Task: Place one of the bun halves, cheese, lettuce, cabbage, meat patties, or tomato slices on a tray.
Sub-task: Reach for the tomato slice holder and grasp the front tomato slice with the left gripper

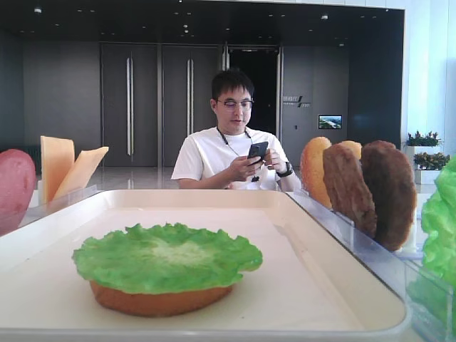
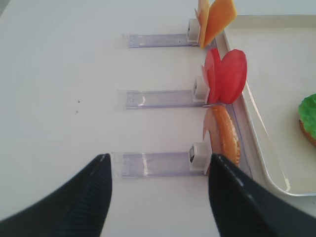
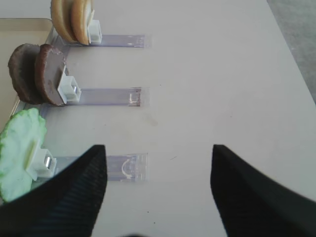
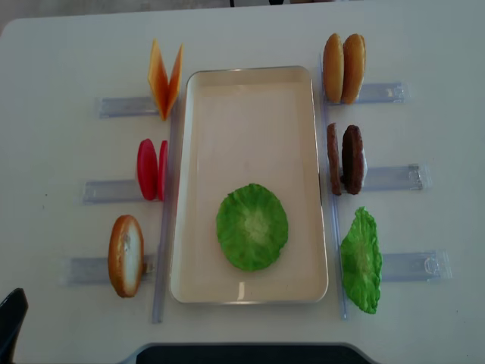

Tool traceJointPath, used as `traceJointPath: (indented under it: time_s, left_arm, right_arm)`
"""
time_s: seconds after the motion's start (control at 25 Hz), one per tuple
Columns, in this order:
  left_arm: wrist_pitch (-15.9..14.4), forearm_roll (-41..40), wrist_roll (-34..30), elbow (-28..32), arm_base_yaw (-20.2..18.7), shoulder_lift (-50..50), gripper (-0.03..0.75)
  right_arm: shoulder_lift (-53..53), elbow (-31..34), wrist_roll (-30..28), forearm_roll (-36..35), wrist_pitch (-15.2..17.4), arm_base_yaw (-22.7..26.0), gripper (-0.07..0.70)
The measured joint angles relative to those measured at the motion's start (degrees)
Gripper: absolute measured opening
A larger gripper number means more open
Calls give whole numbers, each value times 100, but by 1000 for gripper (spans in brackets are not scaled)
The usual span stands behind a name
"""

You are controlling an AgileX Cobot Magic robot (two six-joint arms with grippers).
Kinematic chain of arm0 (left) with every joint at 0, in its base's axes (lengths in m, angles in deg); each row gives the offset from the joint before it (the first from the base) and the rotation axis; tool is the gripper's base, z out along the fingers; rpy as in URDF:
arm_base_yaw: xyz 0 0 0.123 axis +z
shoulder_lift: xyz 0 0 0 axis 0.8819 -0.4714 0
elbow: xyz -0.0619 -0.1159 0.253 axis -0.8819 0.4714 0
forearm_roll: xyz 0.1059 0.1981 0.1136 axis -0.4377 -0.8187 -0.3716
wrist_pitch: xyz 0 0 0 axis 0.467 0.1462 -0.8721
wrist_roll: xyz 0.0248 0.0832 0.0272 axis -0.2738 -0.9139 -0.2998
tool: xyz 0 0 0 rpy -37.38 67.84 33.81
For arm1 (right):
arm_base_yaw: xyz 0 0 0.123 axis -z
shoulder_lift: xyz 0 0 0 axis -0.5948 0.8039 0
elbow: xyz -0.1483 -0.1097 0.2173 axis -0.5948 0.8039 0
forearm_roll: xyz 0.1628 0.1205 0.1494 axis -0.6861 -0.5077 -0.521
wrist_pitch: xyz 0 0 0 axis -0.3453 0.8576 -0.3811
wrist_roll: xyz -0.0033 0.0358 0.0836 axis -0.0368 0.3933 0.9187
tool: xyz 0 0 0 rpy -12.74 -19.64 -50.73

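Two layers already on tray point(image 4: 250, 91): lettuce point(image 4: 251, 226) over bun half. Left gripper point(image 2: 159, 197) partly open, empty, near tomato slices point(image 2: 227, 76); approach square, pinch one disc only.

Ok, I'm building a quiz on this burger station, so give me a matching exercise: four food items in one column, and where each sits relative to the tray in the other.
Items:
1. cheese
2. meat patties
3. tomato slices
4. lettuce on a bun half

Places, seen from overhead:
A. on the tray
B. left of the tray, far row
C. right of the tray, middle row
D. left of the tray, middle row

Pairs: 1-B, 2-C, 3-D, 4-A
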State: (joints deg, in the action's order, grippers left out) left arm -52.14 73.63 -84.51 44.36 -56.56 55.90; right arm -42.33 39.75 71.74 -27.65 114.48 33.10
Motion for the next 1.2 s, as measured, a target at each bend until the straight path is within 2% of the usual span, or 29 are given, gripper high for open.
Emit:
traceJointPath:
  time_s: [1.2]
  left_arm:
    - [0, 0, 5, 0, 0, 0, 471]
  right_arm:
    - [0, 0, 0, 0, 0, 0, 463]
